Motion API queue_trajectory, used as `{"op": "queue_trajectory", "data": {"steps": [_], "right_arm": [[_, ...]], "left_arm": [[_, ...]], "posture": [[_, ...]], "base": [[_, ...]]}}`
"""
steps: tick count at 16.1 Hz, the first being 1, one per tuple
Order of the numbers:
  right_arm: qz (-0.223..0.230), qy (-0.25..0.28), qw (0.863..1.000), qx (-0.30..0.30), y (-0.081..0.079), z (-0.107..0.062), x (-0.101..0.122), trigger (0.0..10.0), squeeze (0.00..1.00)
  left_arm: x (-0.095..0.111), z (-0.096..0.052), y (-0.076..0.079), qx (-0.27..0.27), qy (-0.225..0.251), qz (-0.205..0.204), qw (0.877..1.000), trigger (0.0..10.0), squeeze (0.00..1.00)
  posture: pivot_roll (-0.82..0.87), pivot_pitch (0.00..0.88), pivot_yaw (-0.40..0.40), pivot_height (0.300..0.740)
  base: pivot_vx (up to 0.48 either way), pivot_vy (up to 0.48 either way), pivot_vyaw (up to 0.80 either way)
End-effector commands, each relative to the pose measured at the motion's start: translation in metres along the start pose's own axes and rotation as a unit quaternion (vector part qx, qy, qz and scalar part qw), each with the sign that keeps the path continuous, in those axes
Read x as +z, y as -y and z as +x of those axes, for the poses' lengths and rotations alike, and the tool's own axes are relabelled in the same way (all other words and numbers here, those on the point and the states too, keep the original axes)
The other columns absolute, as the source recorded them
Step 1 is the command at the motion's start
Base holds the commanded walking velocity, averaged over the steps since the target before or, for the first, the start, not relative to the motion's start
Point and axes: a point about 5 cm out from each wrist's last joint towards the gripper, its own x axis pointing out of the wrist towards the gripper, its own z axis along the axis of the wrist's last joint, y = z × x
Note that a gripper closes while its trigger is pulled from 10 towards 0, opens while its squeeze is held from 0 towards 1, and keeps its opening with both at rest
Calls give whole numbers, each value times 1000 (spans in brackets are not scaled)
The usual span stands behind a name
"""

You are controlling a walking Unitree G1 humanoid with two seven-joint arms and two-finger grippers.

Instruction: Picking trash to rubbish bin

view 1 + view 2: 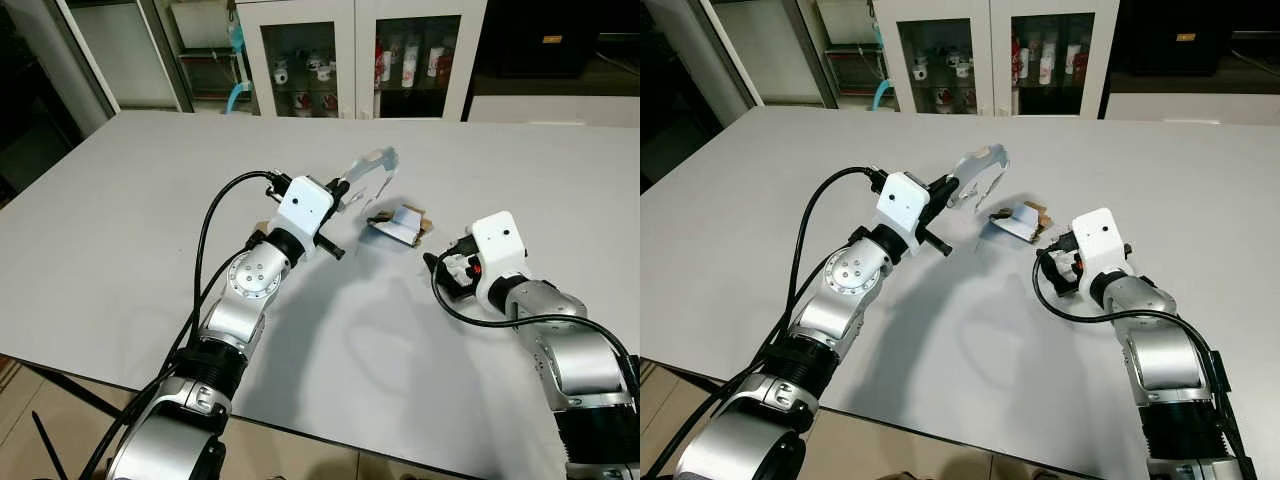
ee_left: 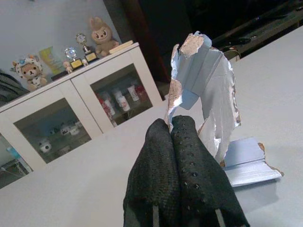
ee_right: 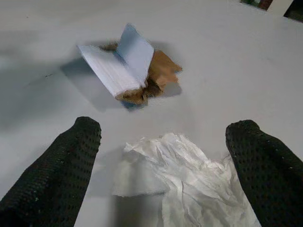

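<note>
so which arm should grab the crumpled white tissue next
Right. The right end effector is open with the white tissue between its fingers, while the left end effector is shut on a torn piece of cardboard.

White table (image 1: 150, 200) before me, wide and plain. On it, near middle: torn pale-blue cardboard piece (image 1: 398, 224), folded open, brown ragged edge on far side. Just beside it, nearer my right arm: crumpled white tissue (image 3: 184, 184), flat on tabletop, between my spread right fingers (image 3: 52, 175).
</note>
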Motion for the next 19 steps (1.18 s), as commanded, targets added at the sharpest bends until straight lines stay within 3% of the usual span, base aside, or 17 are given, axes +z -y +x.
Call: {"op": "queue_trajectory", "data": {"steps": [1,6,12,13,14,15,19], "right_arm": [[-11,-25,1000,-3,-3,3,-11,10000,0],[-16,-51,997,-56,8,8,-23,10000,0],[-14,-57,996,-73,10,11,-28,10000,0],[-13,-53,996,-73,10,11,-27,8039,0],[-13,-51,996,-72,9,12,-27,8039,0],[-11,-48,996,-71,9,12,-26,0,0],[-11,-43,997,-70,8,13,-26,0,0]], "left_arm": [[-1,-2,-1,-7,-5,6,1000,10000,0],[-2,-3,-1,-7,-11,10,1000,10000,0],[-3,-4,-1,-7,-16,12,1000,10000,0],[-3,-4,-1,-7,-17,13,1000,10000,0],[-3,-4,-1,-7,-18,13,1000,10000,0],[-3,-4,-1,-7,-18,14,1000,10000,0],[-4,-4,-1,-8,-20,15,1000,10000,0]], "posture": [[-13,24,122,740],[-9,31,120,740],[-7,33,119,740],[-7,34,119,740],[-7,34,119,740],[-6,33,119,740],[-3,31,119,740]], "base": [[0,0,0],[0,0,0],[0,0,0],[0,0,0],[0,0,0],[0,0,0],[0,0,0]]}}
